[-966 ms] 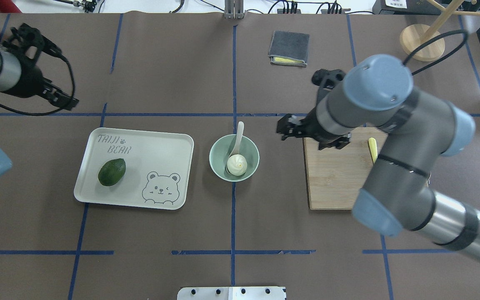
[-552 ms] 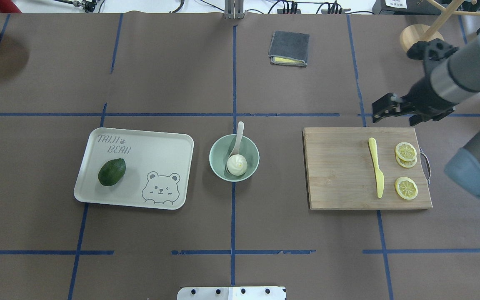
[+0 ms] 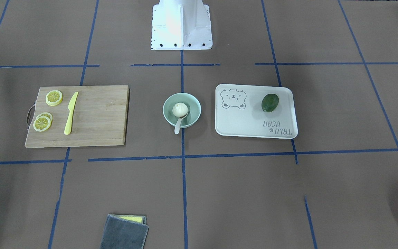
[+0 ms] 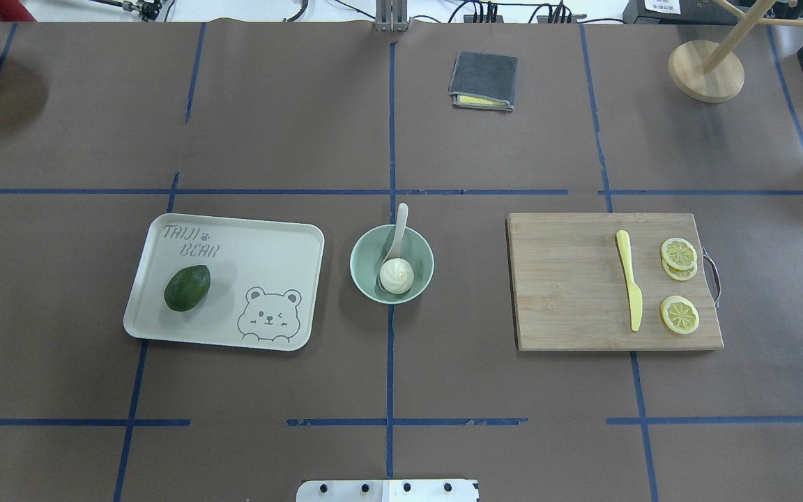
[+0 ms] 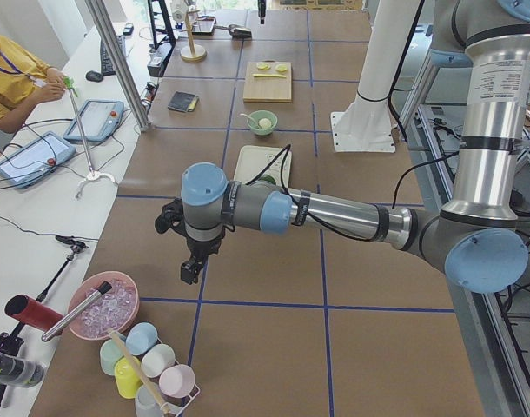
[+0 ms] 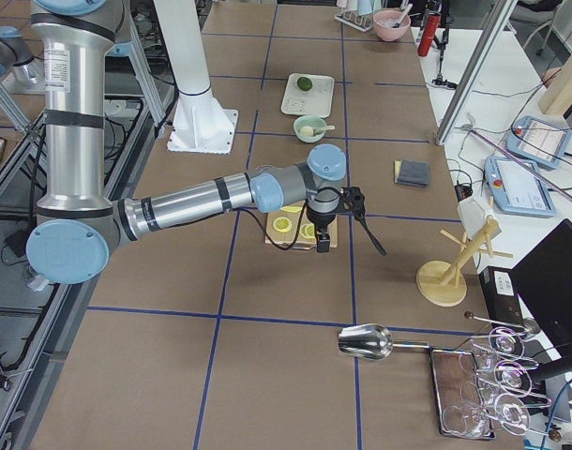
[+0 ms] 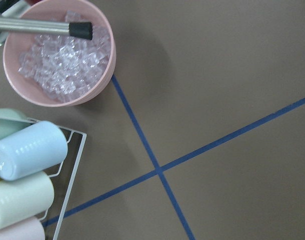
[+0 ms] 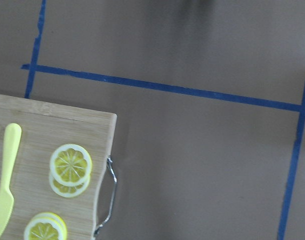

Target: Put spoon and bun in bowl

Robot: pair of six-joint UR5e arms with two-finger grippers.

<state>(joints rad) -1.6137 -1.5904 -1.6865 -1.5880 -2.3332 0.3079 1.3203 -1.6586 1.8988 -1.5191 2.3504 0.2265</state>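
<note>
Near ice bowl, points left gripper down, right gripper down by cutting board; cannot tell finger spread. Shows bun, spoon in bowl overhead, not from wrists.

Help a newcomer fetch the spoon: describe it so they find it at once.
Midway between the wooden cutting board and the bear-printed tray stands a mint-green bowl. The spoon leans in it, scoop end by the white bun, handle poking over the rim. It is off-white and short, unlike the long yellow knife on the board.
</note>
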